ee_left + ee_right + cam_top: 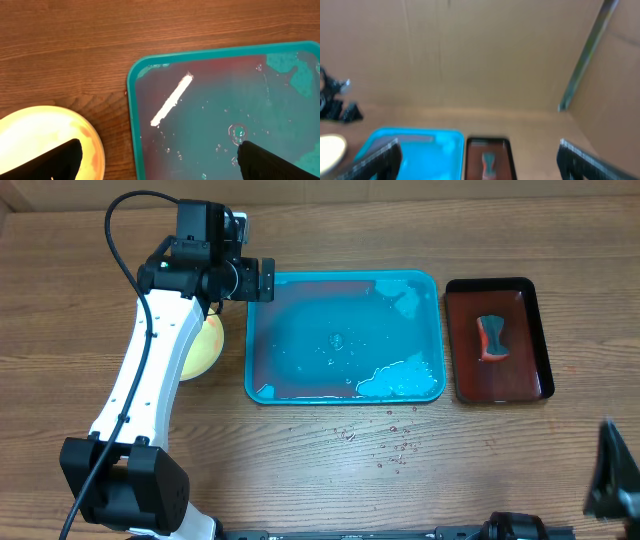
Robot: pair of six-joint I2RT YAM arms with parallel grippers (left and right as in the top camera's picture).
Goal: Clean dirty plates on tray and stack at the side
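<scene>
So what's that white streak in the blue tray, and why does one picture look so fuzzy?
Left wrist view: sharp; the streak looks like a lamp's glare on the wet tray, and the yellow plate is washed out bright. Right wrist view: soft and out of focus throughout. Overhead view: crisp, evenly lit, mild sheen across the tray.

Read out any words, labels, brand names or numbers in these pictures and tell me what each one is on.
None: no writing shows on the blue tray, the dark red tray, the sponge, the yellow plate or the table. The white streak in the blue tray looks like reflected light, not lettering.
</scene>
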